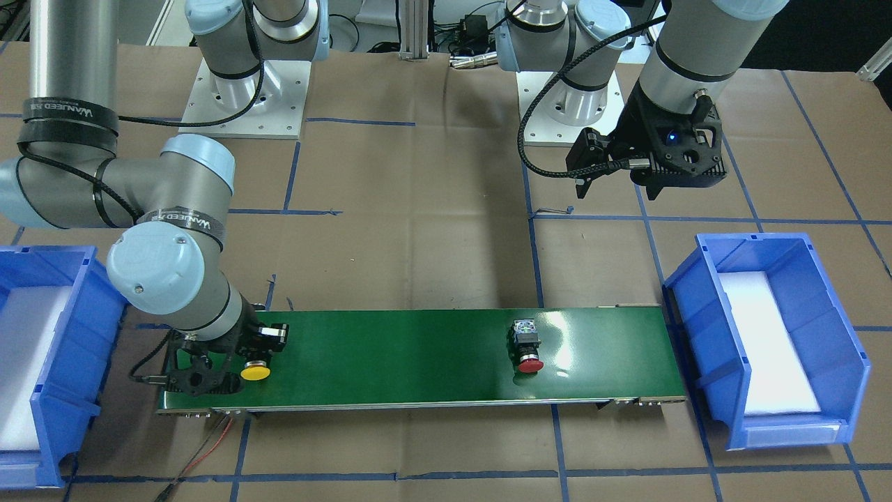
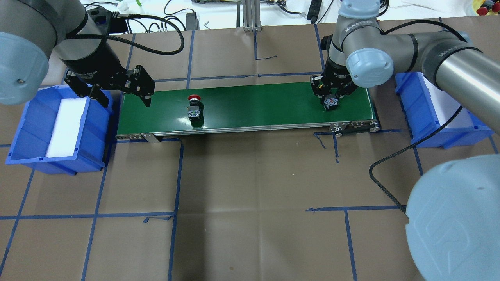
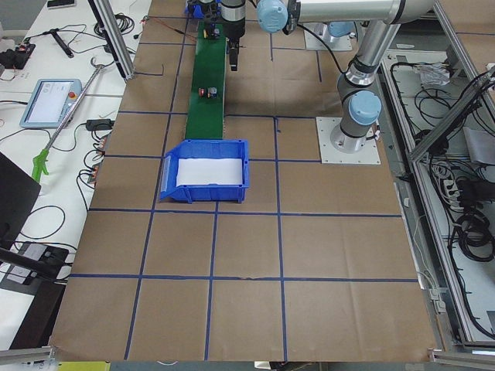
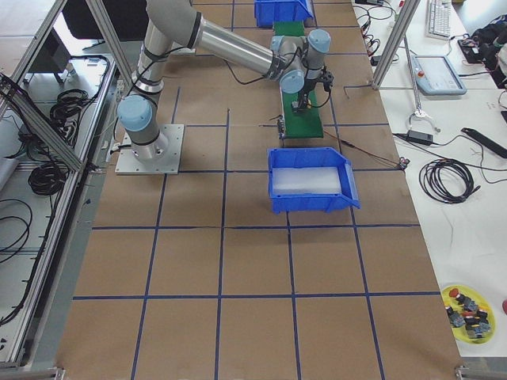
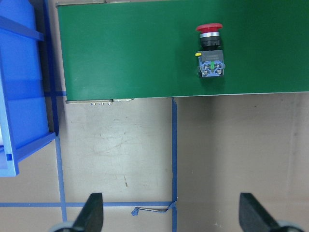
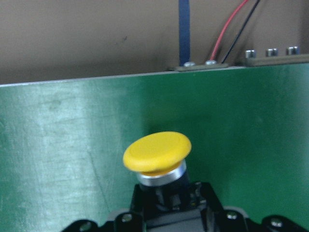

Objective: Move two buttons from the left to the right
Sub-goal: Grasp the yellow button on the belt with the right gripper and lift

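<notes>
Brown-papered desk (image 2: 250,175), green belt (image 2: 254,105) | right hand (image 2: 330,100) closed on yellow button (image 1: 255,372) at belt's right end | left hand (image 5: 171,215) wide open, empty | red button (image 2: 194,107) lies left-centre on belt | risk: if grip is shallow, button may slip before right bin (image 2: 418,113).

Black straps (image 1: 59,111) on the right arm (image 1: 70,56) read "WANJEED", and that arm's blue joint cap (image 2: 449,218) bears an embossed "UR" logo.
</notes>
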Motion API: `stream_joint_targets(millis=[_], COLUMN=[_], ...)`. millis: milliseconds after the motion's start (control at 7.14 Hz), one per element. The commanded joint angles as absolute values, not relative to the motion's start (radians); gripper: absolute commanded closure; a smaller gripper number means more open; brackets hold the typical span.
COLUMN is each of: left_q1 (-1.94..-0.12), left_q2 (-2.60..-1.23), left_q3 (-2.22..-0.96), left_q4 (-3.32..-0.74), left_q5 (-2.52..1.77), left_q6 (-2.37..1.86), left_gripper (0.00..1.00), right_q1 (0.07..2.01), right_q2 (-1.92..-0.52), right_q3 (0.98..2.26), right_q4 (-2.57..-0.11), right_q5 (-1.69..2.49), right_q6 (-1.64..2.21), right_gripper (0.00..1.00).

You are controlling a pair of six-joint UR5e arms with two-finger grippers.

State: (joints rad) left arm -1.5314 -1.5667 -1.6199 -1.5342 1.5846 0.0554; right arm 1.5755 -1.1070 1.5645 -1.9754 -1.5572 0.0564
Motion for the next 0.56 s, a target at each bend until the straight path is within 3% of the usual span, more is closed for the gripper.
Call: stream_joint_targets(millis=[0,280,420], left_q1=[-1.531,-1.531,-1.531], left_q2=[-1.566,-1.566,-1.565], left_q3=[-1.620,-1.620,-1.620], left_q4=[-1.534,-1.532,-1.532], left_q5=[1.585,1.585,1.585], left_q6=[0.055,0.057,0.055], left_gripper=[0.00,0.00,0.00], right_q1=[1.489,1.303,1.210], right_q2=[-1.214,-1.337,-1.345], right_q3=[1.539,1.423,1.389], right_q4=[-1.927,-1.656,-1.640], right_q5=[-1.557,-1.546,-1.554], right_q6=[0.034,-0.106,-0.238], right_gripper=[0.96,0.95,0.95])
